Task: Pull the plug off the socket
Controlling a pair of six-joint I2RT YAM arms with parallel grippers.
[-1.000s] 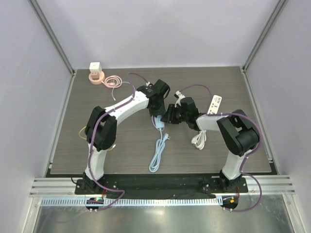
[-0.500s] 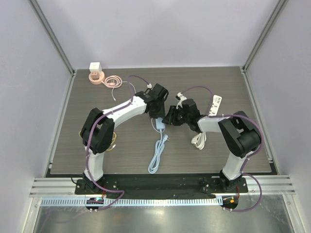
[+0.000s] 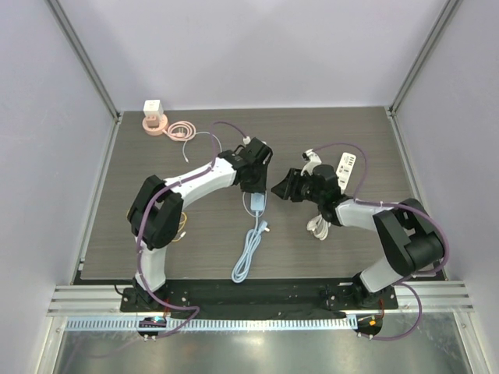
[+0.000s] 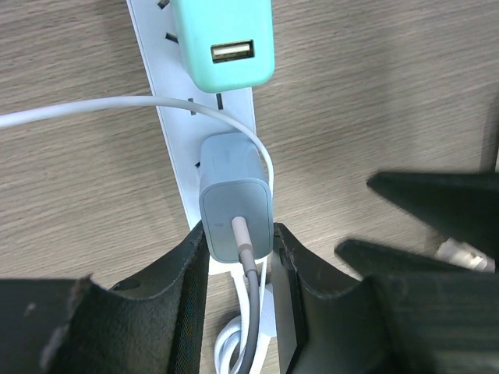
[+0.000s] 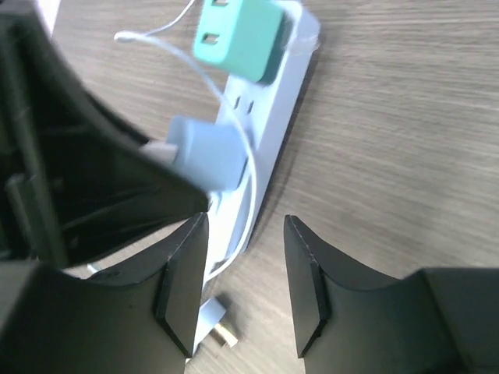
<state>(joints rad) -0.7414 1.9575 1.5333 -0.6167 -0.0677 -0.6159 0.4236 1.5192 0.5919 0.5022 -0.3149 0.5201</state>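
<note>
Bench (image 3: 374, 132): dark grey wood-grain top, nothing else under the things. Pale lilac walls (image 3: 257, 54) on three sides, aluminium frame posts (image 3: 82, 58) in the corners.

Left pincer (image 4: 238, 238): closed onto the grey-blue plug (image 4: 234, 175), one finger (image 4: 183, 288) pressed on each flank. The plug sits in the white power strip (image 4: 156, 62), which runs straight out ahead of the pincer. Further along the strip, a teal USB adapter (image 4: 222, 35). A thin white cable (image 4: 93, 109) arcs over the plug's far end.

Right pincer (image 5: 245, 280): fingers apart, holding nothing, a white cable and a loose connector end on the bench in view between them. The strip and plug are just ahead and to its left, not touched.

Top view only:
- both arms meet mid-bench, pincers close but apart
- pale lead (image 3: 248, 253) looped on the base side of the left pincer
- white coiled cable (image 3: 318, 226) beside the right forearm
- pink cable coil (image 3: 181, 129) and white cube charger (image 3: 153, 109) far beyond the left pincer, at the back corner

Right wrist only: a loose connector end (image 5: 214, 331) by its left finger.
</note>
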